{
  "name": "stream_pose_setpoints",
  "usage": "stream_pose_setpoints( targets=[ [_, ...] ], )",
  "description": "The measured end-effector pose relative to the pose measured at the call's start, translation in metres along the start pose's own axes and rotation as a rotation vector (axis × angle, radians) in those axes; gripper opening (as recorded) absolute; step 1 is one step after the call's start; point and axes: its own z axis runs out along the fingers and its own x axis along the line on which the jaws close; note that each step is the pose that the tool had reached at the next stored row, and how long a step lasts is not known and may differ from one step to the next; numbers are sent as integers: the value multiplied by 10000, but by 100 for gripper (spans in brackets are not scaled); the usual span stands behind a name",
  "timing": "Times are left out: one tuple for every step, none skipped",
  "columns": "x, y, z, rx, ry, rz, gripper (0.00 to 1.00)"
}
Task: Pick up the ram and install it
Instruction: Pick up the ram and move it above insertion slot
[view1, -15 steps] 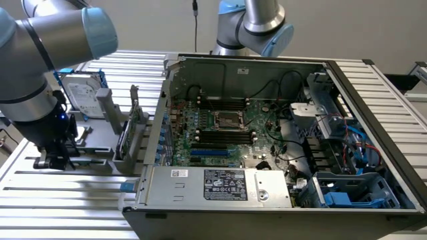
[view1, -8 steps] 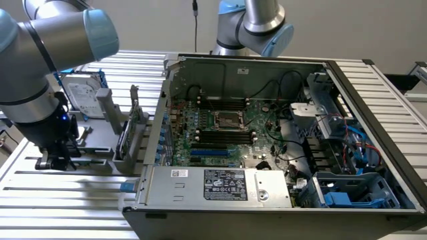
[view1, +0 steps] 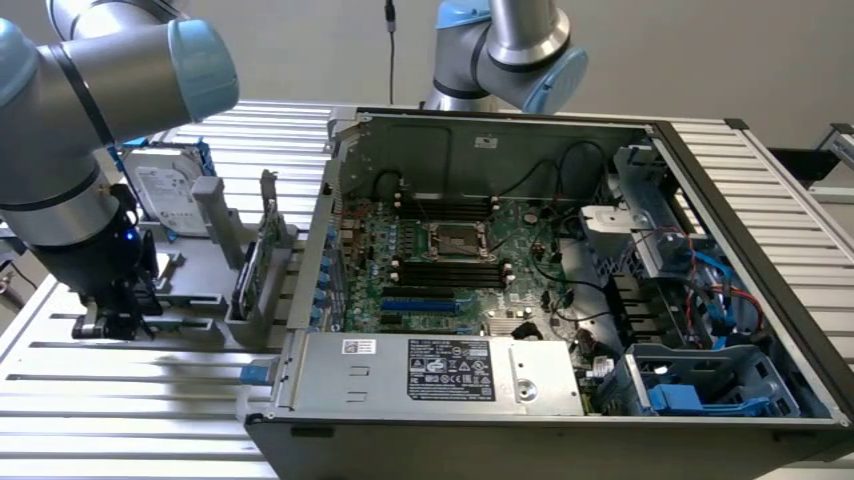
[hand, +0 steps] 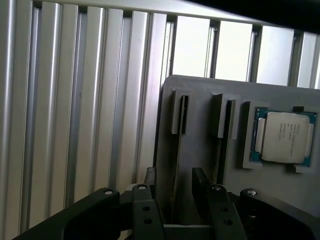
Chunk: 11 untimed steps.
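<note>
Gripper (view1: 114, 320) low at the exterior view's left, on the end of the near arm (view1: 74, 150), pointed straight down over the grey holder (view1: 200, 268) on the slatted table (view1: 134, 410), close to the holder's outer edge. At the back of the same holder, hard drive (view1: 163, 190) with blue brackets, upright. Just beside the holder, toward the exterior view's right, open computer case (view1: 494, 135) lying on its side, motherboard (view1: 400, 250) facing up inside. Black memory slots (view1: 454, 272) in rows on either side of the processor socket (view1: 461, 240), none of them near the gripper. Along the case's near edge, power supply (view1: 427, 370) with a printed label. Behind the case, second arm (view1: 514, 50), upright, well apart from the holder.

From the wrist view, gripper (hand: 174, 175) part open, one of its fingers (hand: 200, 184) to each side of a narrow slot in the holder (hand: 200, 87). In that slot the ram (hand: 180, 150), standing on edge: a thin dark strip running between the fingers, a sliver of gap showing on both sides, so straddled but not gripped. Just beside it, second slot (hand: 226, 125), also with a dark strip in it, too thin to tell what. Beyond that, small square silver chip (hand: 286, 136) seated in a recess of the same holder, well clear of the fingers. Under the holder, pale table slats (hand: 90, 110) running lengthwise.
</note>
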Motion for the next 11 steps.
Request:
stream_pose_setpoints(
  targets=[
    [0, 0, 0, 0, -3, 1, 40],
    [-1, 0, 1, 1, -7, 2, 40],
    [-1, 0, 1, 2, -9, 3, 33],
    [-1, 0, 1, 2, -12, 5, 33],
    [0, -1, 1, 2, -15, 7, 33],
    [0, -3, 1, 2, -22, 8, 33],
    [0, -4, 0, 2, -29, 10, 33],
    [0, -6, 0, 2, -40, 11, 33],
    [0, -8, 0, 4, -50, 11, 31],
    [1, -9, 0, 5, -58, 11, 31],
    [0, -10, 1, 7, -66, 12, 31]
  ],
)
